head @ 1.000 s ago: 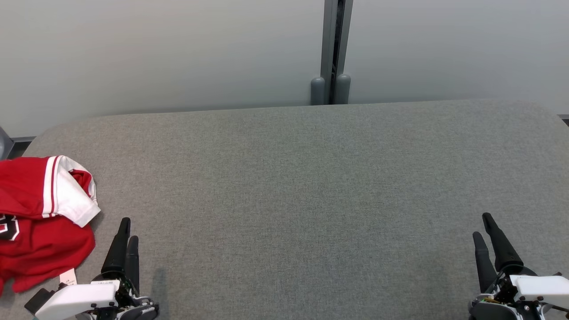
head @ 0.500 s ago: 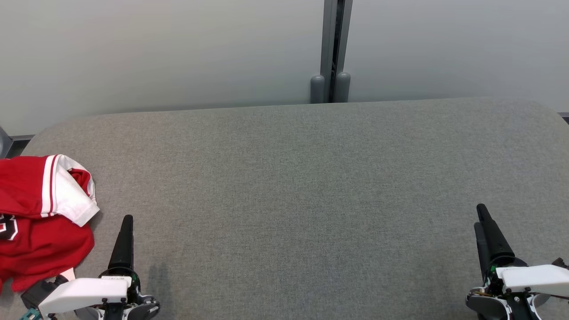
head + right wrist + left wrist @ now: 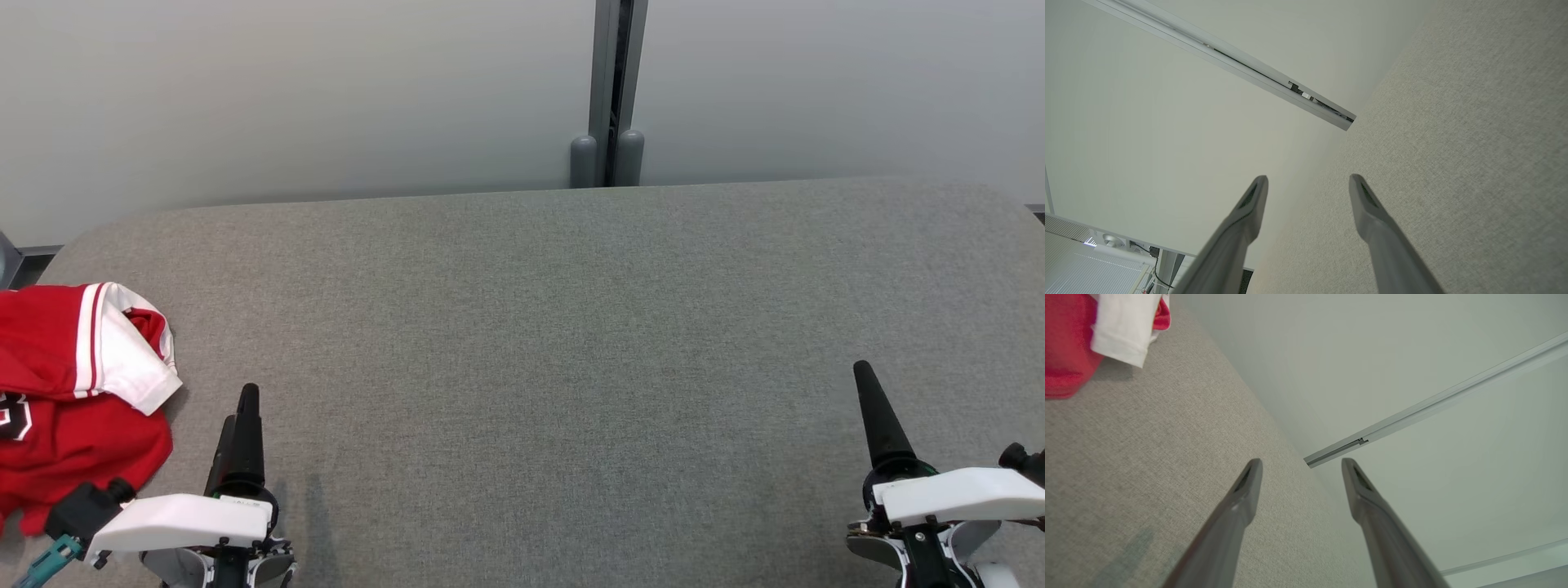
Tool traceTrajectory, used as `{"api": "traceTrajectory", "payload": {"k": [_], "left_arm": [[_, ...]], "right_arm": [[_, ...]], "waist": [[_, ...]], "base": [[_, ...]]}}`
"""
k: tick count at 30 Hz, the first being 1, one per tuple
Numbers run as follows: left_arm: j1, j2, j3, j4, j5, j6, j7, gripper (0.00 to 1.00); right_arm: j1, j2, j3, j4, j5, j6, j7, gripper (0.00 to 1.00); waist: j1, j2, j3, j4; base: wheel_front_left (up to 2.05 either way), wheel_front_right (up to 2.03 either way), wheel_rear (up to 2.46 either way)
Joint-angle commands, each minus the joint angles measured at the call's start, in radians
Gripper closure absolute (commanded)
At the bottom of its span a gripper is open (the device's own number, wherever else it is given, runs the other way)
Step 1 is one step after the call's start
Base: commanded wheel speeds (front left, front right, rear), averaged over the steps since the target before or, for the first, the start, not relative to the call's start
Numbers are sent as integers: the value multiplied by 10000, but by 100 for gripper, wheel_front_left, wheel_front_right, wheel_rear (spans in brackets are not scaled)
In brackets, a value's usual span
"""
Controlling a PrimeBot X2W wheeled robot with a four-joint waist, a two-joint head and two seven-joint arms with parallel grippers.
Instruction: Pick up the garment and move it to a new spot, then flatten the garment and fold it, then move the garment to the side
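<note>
L end effector [image 3: 1301,462]: fingers spread wide, nothing held. R end effector [image 3: 1308,177]: same config., fingers wide apart, empty. Red/white garment [image 3: 73,425] lies bunched on grey tabletop [image 3: 531,327], just left of L end effector, no contact; well apart from R end effector.

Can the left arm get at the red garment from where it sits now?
Probably yes. The left gripper is open and empty, close beside the garment at the left end of the table, with only bare grey surface between them.
</note>
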Motion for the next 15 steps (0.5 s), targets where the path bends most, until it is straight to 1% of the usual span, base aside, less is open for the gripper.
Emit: {"api": "traceTrajectory", "payload": {"k": [1, 12, 13, 15], "left_arm": [[-344, 100, -26, -81, 426, -29, -99, 0], [-453, 113, -92, 146, 2610, -6, -480, 0], [-453, 113, -92, 146, 2610, -6, -480, 0], [-463, 115, -119, 200, 2992, 38, -552, 0]], "right_arm": [[-319, -128, 49, -89, -444, 27, -133, 0], [-451, -169, 285, 170, -2575, 31, -525, 0], [-451, -169, 285, 170, -2575, 31, -525, 0], [-472, -164, 257, 206, -2922, 31, -587, 0]], "waist": [[0, -1, 3, -1], [0, -1, 27, -25], [0, -1, 27, -25], [0, -1, 32, -28]], "base": [[0, 0, 0], [0, 0, 0], [0, 0, 0], [0, 0, 0]]}}
